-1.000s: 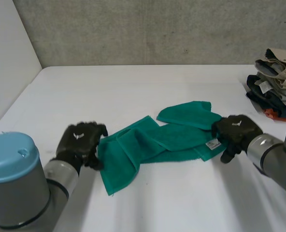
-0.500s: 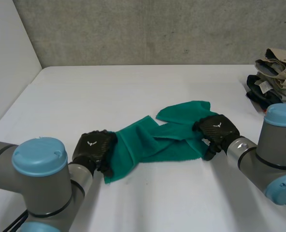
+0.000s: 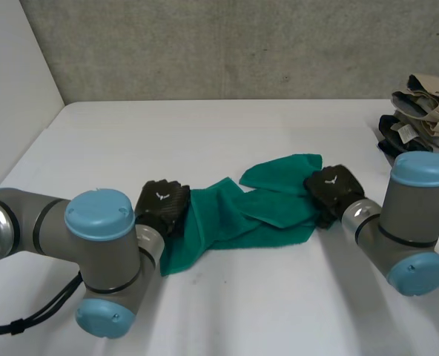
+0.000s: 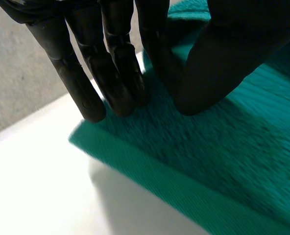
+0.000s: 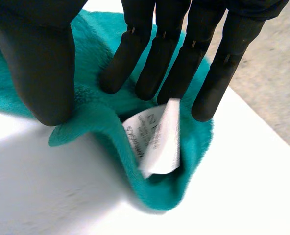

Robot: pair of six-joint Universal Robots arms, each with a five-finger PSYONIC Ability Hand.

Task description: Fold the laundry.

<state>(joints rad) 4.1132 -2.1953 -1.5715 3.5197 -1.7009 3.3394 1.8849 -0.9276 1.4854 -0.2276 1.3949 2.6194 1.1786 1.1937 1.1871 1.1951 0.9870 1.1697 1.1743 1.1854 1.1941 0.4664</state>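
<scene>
A crumpled green towel (image 3: 249, 211) lies across the middle of the white table (image 3: 205, 133). My left hand (image 3: 162, 206) sits on the towel's left end. In the left wrist view its fingers (image 4: 115, 73) and thumb come together on the towel (image 4: 223, 156) near a corner, pinching the cloth. My right hand (image 3: 331, 187) is on the towel's right end. In the right wrist view its fingers (image 5: 164, 54) and thumb squeeze a raised fold of the towel (image 5: 96, 117) at the edge where a white label (image 5: 157, 139) sticks out.
A pile of folded clothes (image 3: 423, 122) stands at the table's far right edge. A white wall (image 3: 12, 96) runs along the table's left side and a grey wall (image 3: 227, 44) behind it. Bare table lies in front of and behind the towel.
Both hands have moved inward onto the towel's ends and closed their fingers on it. The towel has bunched up shorter between them.
</scene>
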